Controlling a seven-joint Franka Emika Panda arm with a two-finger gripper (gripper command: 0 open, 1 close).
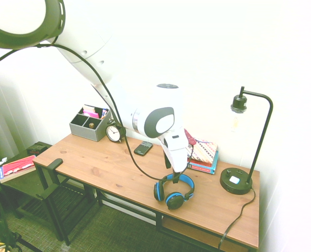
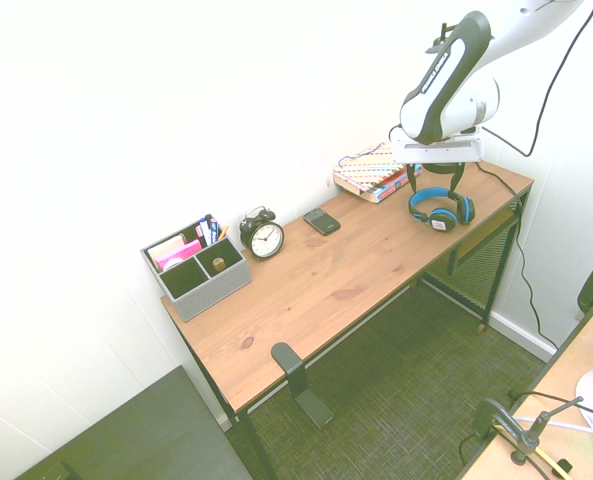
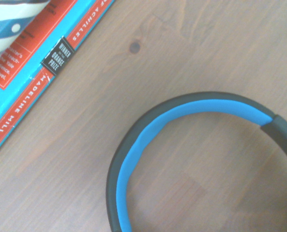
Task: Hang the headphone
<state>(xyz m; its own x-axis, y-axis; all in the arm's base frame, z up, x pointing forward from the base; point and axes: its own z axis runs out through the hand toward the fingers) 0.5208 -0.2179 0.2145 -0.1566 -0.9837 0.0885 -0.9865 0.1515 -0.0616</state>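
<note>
Hovering at the right of the second exterior view, the gripper (image 2: 436, 178) is pointing down over the headphones (image 2: 441, 222); its fingers are standing wide apart, and they are holding nothing. The headphones are lying on the wooden desk (image 2: 306, 280), at the lower right of the first exterior view, with their blue-lined band and dark cups; a desk lamp (image 1: 237, 178) is standing near them at the right of that frame. Books (image 1: 203, 155) are lying just behind the headphones in that view, and the wrist view is showing a blue and red spine beside the curved band. A black phone (image 1: 143, 148) is lying near the middle of the first exterior view; an alarm clock (image 1: 115, 132) and a grey organizer (image 1: 89, 126) are standing to its left, the organizer holding pens and pink paper. In the second exterior view, a black hanger (image 2: 301, 385) is jutting from the desk's edge at the lower middle.
</note>
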